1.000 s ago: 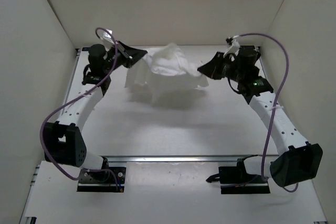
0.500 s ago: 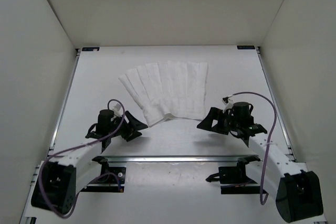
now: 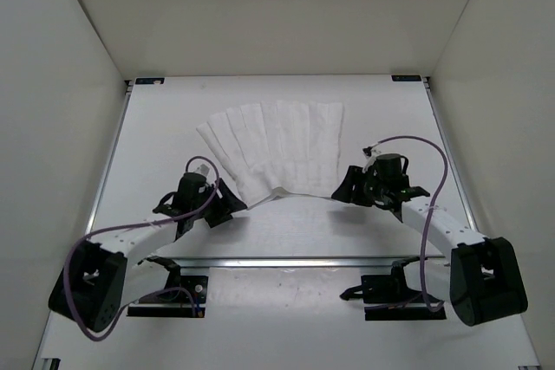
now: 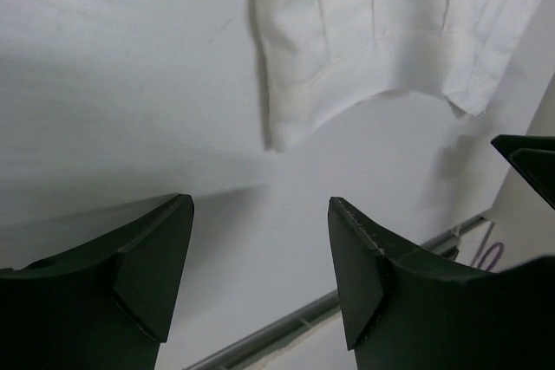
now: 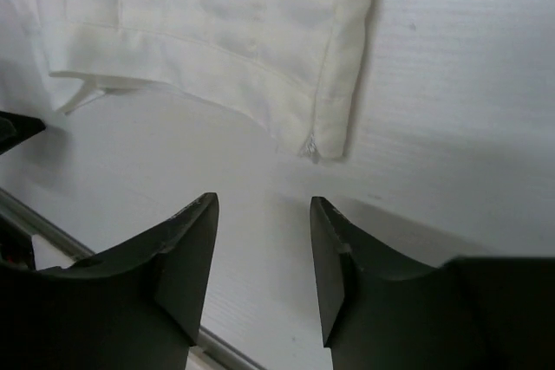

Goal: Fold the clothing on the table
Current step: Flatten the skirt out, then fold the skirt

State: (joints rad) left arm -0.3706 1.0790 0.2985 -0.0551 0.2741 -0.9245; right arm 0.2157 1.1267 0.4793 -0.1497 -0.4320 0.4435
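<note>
- Two grippers sit low over the near part of the table (image 3: 156,153), each with its jaws spread and nothing between them.
- The left gripper (image 4: 260,207) is released. In its wrist view the two dark fingers (image 4: 147,257) stand apart over bare tabletop. The near left corner of the clothing (image 3: 277,145) lies just beyond the tips and does not touch them.
- The right gripper (image 5: 264,205) is released too. Its fingers (image 5: 182,266) frame bare tabletop, and the near right corner of the clothing lies just past them, clear of both.
- Seen from above, the two grippers point inward at the near hem, the left one by its left end and the right one by its right end.
- The clothing lies flat on the middle of the table, spread like a fan. Its wide edge faces the far side and its shorter curved hem faces the arms. Lengthwise creases run from the hem to the far edge.
- A small flap sticks out along the near hem.
- A purple cable (image 3: 416,140) loops over the right arm, and another trails along the left arm.
- A metal rail (image 3: 286,260) crosses the table between the grippers and the arm bases.
</note>
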